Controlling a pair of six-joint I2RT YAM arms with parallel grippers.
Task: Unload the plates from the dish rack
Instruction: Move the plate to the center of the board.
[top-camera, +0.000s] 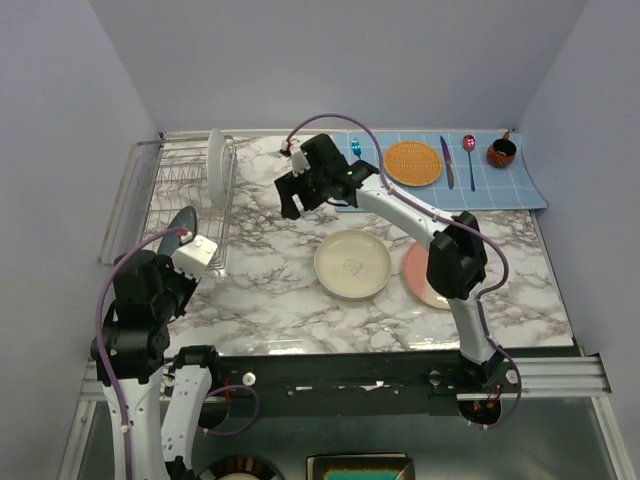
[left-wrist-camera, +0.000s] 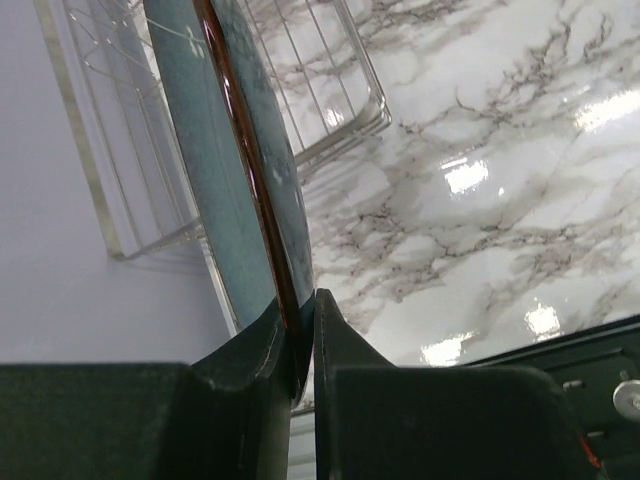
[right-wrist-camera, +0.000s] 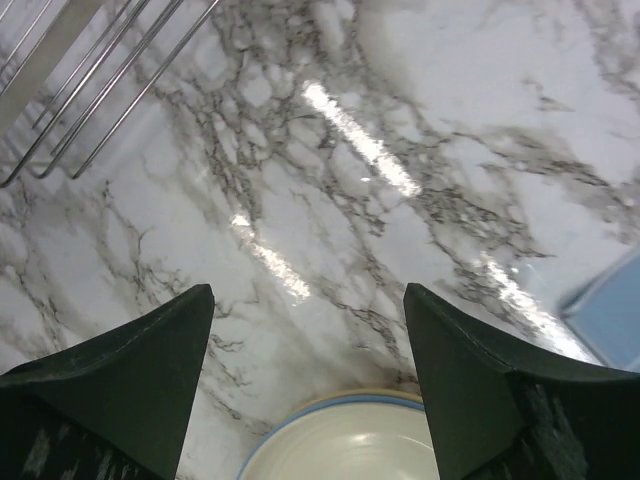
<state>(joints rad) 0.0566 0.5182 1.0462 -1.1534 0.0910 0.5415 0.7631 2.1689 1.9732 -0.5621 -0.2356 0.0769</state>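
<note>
The teal plate with a red rim (left-wrist-camera: 225, 150) stands on edge, and my left gripper (left-wrist-camera: 300, 318) is shut on its lower rim. From above, this teal plate (top-camera: 177, 226) sits at the near end of the dish rack (top-camera: 185, 185), with the left gripper (top-camera: 184, 241) on it. A white plate (top-camera: 217, 163) stands upright in the rack's far end. A cream plate (top-camera: 352, 264) lies flat on the marble, a pink plate (top-camera: 418, 276) beside it, half hidden by the right arm. My right gripper (top-camera: 297, 197) hangs open above the marble between rack and cream plate (right-wrist-camera: 350, 450), with nothing between its fingers.
A clear drip tray (top-camera: 122, 205) lies under the rack at the table's left edge. At the back right, a blue grid mat (top-camera: 510, 188) carries an orange woven disc (top-camera: 413, 163), a knife (top-camera: 446, 160), a spoon (top-camera: 470, 155) and a brown cup (top-camera: 501, 152).
</note>
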